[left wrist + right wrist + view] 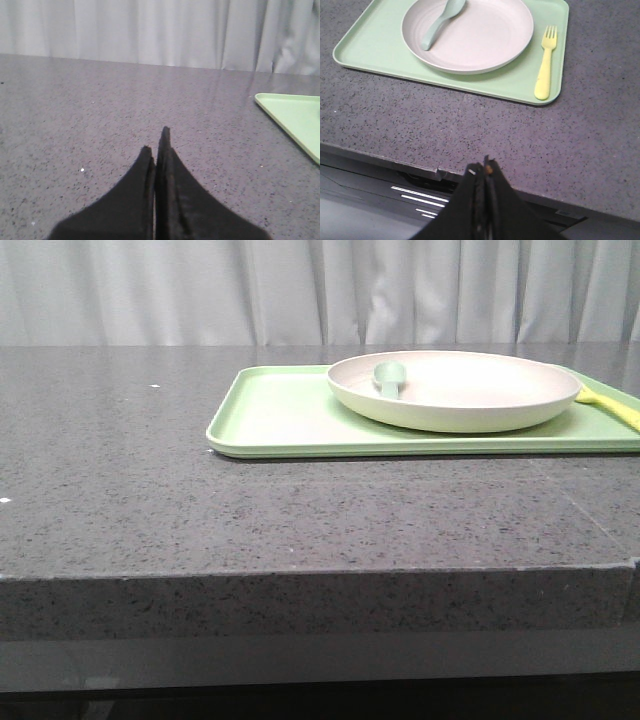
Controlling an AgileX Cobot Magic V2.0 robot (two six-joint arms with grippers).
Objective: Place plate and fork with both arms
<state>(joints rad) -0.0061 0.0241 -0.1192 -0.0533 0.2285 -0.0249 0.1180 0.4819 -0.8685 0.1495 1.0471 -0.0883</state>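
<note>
The cream-white plate sits on the light-green tray at the right of the table, with a grey-green spoon lying in it. The pale yellow fork lies on the tray just right of the plate. In the right wrist view the plate, the spoon and the fork show together on the tray. My right gripper is shut and empty above the table's front edge, short of the tray. My left gripper is shut and empty over bare table, left of the tray's corner.
The grey speckled tabletop stretches left of the tray. Its front edge drops to dark framework below. White curtains hang behind the table.
</note>
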